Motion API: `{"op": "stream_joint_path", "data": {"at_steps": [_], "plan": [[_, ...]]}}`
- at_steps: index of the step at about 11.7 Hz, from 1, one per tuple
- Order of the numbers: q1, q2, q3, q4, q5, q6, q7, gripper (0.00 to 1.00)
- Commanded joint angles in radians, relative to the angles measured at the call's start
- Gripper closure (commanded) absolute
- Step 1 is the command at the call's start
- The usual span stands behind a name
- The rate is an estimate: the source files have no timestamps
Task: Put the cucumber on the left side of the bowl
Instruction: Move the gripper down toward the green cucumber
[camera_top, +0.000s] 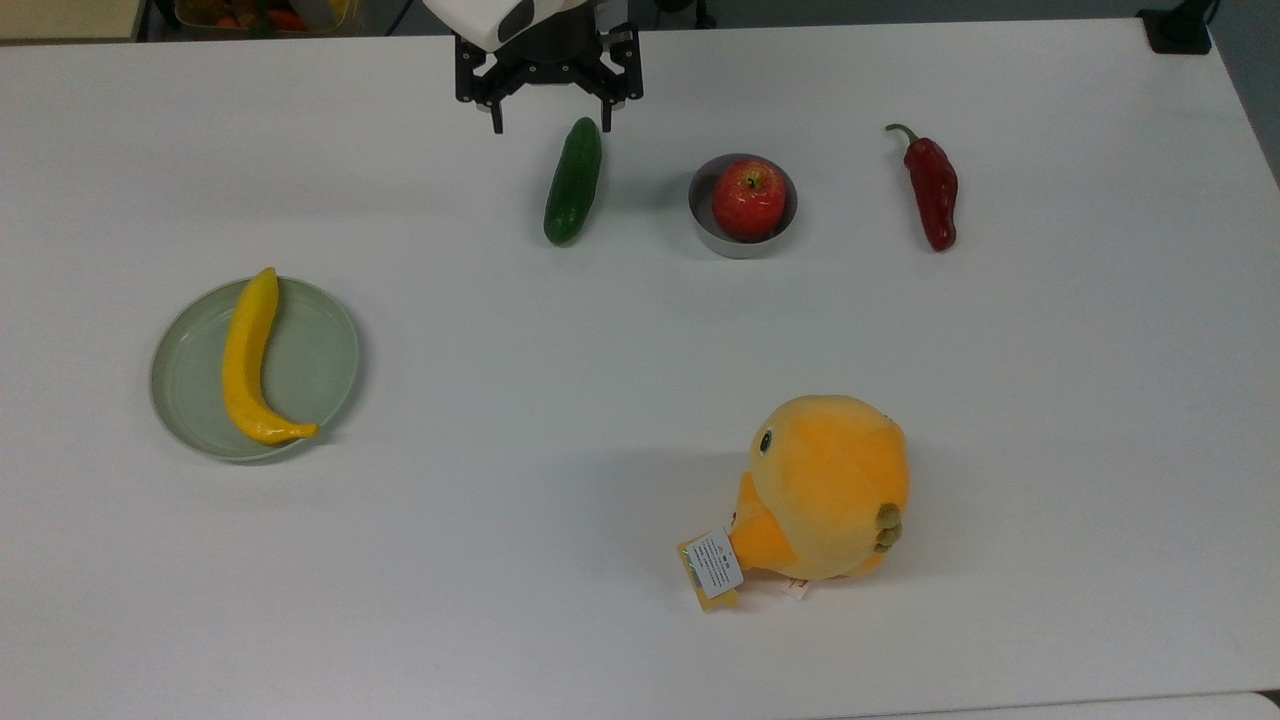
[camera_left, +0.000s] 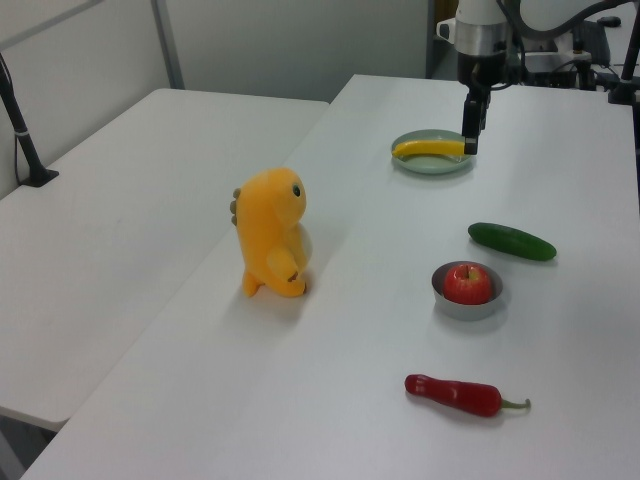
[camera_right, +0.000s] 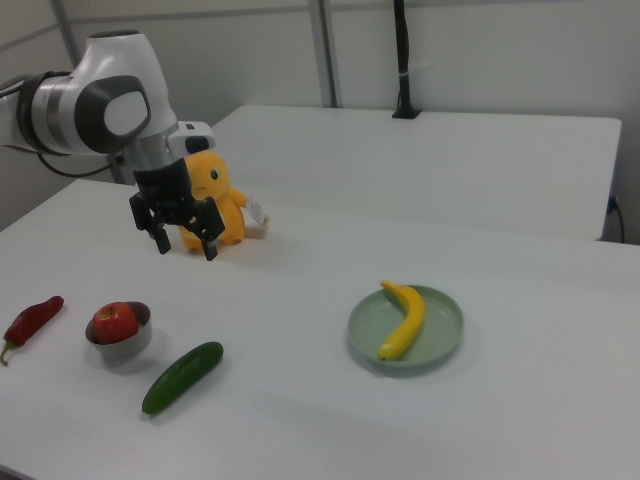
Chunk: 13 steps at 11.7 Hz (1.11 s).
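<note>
Your gripper (camera_top: 552, 118) hangs above table, fingers apart, empty. Cucumber (camera_top: 573, 181) lies just below it in top view, beside bowl (camera_top: 742, 207).

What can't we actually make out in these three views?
- Arm above the gripper: cut off by the top view's upper edge.
- Bowl floor: hidden under the apple in every view.
- Print on the plush toy's tag: too small to read in the top view.
- Plate surface under the banana: covered by it.
- Cucumber underside: hidden against the table.
</note>
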Motion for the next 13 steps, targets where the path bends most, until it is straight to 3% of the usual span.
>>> {"op": "stream_joint_path", "data": {"at_steps": [1,13], "plan": [[0.004,-0.044,-0.003,-0.054,0.0,-0.029,-0.092,0.0],[-0.005,-0.068,-0.003,-0.088,0.037,-0.063,-0.05,0.0]]}}
